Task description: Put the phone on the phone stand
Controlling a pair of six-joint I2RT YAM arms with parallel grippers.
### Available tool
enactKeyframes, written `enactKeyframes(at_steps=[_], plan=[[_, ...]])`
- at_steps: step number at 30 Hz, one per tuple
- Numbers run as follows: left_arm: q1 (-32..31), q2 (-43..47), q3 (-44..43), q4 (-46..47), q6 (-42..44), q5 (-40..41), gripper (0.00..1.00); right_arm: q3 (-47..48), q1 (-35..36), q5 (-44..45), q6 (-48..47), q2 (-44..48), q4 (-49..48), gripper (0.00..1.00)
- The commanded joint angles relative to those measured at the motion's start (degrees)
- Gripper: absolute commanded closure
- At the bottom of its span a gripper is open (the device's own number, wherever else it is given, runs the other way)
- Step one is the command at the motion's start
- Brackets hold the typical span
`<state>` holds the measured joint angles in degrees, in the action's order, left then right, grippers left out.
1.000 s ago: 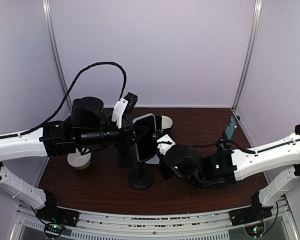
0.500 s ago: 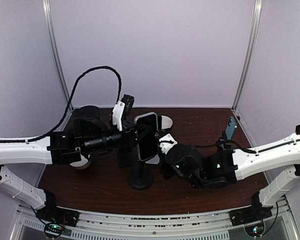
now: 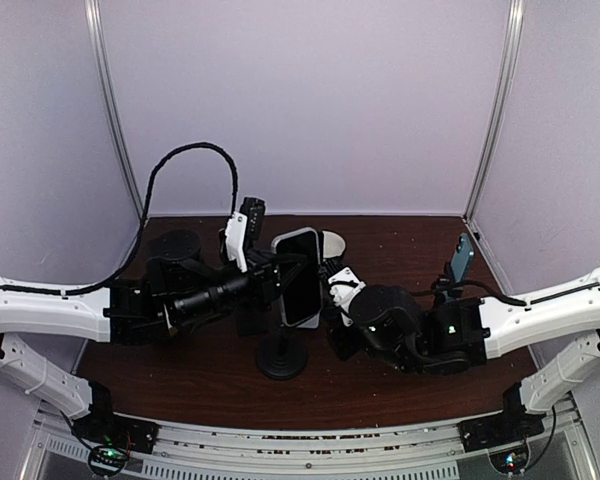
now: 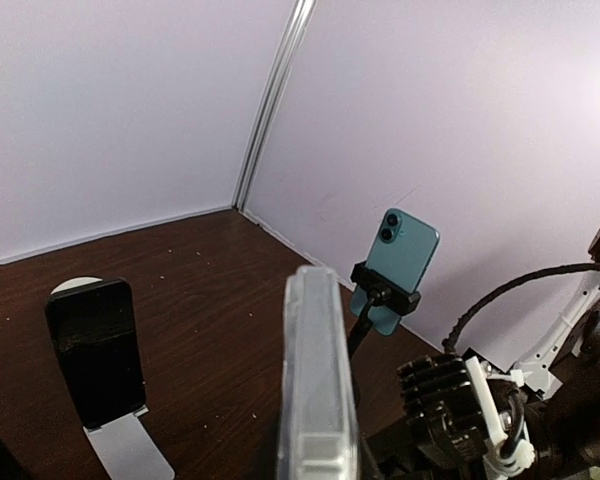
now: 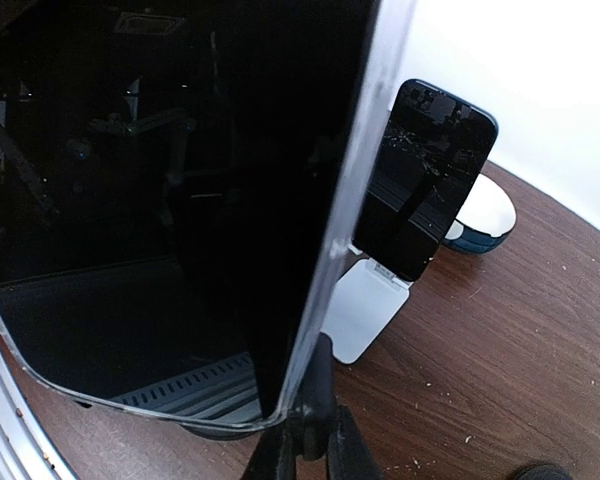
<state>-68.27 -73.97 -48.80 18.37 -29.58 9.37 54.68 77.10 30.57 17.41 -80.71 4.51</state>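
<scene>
Swung phone (image 3: 299, 277) more upright since a second ago and dropped left arm (image 3: 50, 306) lower and flatter. Now holding phone mid-scene, dark screen toward the right, just above black stand (image 3: 281, 357), not yet seated. Clamping its left side with left gripper (image 3: 276, 272), closed tight. Keeping right gripper (image 3: 332, 296) pinched closed at the right edge; cannot tell whether actually gripping.

Expect a stiff, light, glassy slab in a clear case: slippery, breakable, best pinched by the long edges, off the screen.

Counting three phones: this one, dark phone (image 4: 93, 350) on white stand (image 4: 130, 452) far back, teal phone (image 4: 400, 262) in clamp (image 4: 384, 297) far right. Three holders, one free.
</scene>
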Motion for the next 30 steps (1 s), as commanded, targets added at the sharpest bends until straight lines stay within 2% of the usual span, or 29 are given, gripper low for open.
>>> enactKeyframes(at_steps=[1,7,12,16,21,25,30], plan=[[-9.38,-13.53,8.85,-30.91,-7.78,-20.71,1.0,4.77,-1.54,-5.72,2.63,5.35,-28.76,1.0],[-10.53,-16.08,7.27,-32.87,-7.01,-19.87,1.0,4.44,-1.97,-6.57,3.68,3.62,-27.83,1.0],[-10.92,-14.08,4.29,-42.33,-4.22,-15.4,1.0,10.01,-3.87,-8.25,3.11,-0.58,-26.79,1.0],[-10.92,-12.46,5.07,-44.14,-3.77,-14.34,1.0,11.91,-5.21,-8.35,3.04,-2.06,-28.64,1.0],[-10.92,-9.97,7.61,-42.47,-5.33,-13.38,1.0,8.55,-7.54,-9.08,3.52,-1.68,-30.46,1.0],[-11.19,-8.74,9.13,-42.17,-5.1,-12.58,1.0,5.46,-9.86,-14.56,0.65,0.32,-30.74,1.0],[-11.64,-9.09,8.36,-43.88,-3.1,-11.67,1.0,4.24,-11.06,-16.4,-3.42,1.03,-28.86,1.0]])
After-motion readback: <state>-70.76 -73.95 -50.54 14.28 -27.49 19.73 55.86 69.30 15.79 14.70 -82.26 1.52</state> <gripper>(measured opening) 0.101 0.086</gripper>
